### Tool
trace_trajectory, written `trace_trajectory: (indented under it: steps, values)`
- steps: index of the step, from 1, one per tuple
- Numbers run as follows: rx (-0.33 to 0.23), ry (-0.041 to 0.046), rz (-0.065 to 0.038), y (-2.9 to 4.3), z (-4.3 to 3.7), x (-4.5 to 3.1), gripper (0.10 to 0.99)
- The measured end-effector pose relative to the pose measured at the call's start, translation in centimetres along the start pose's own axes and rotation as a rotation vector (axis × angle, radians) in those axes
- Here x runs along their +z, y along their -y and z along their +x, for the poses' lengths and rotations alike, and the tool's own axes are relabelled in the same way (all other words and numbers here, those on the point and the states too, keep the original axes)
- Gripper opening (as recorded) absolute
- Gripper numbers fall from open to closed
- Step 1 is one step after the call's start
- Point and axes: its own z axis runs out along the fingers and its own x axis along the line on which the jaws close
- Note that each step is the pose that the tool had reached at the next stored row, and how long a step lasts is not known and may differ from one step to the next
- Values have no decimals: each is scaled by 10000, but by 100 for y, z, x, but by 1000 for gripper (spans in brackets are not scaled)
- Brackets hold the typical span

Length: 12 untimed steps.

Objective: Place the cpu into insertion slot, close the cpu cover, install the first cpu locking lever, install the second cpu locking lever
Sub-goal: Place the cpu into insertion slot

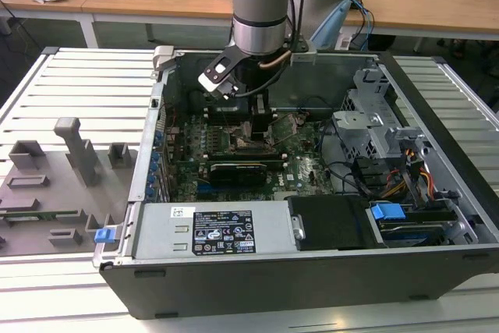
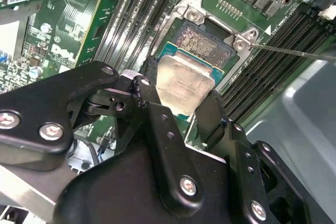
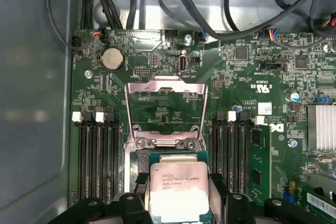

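My gripper (image 1: pixel 253 124) is down inside the open computer case, over the green motherboard (image 1: pixel 234 150). Its two black fingers are shut on opposite edges of the cpu (image 2: pixel 184 80), a square chip with a silvery face. In both wrist views the cpu (image 3: pixel 178 187) hangs just above the insertion slot (image 2: pixel 206 43), slightly tilted and offset, so part of the slot's dark pin field shows beyond it. The cpu cover (image 3: pixel 167 88), a metal frame with a square window, stands swung open to the right of the slot. A thin locking lever (image 2: pixel 294 51) sticks out past one corner of the slot.
Long black memory slots (image 3: pixel 97 156) run along both sides of the socket. Cables (image 3: pixel 173 3) cross the case wall beyond the board. A power supply (image 1: pixel 222 232) and a drive cage (image 1: pixel 374 126) fill the case's near and right parts. Grey fixtures (image 1: pixel 74 150) stand on the table at the exterior view's left.
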Motion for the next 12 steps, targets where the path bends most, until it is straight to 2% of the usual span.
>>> trace_trajectory:
  steps: [12]
  values:
    - [14, 1, 1, 54, 40, 146, 537]
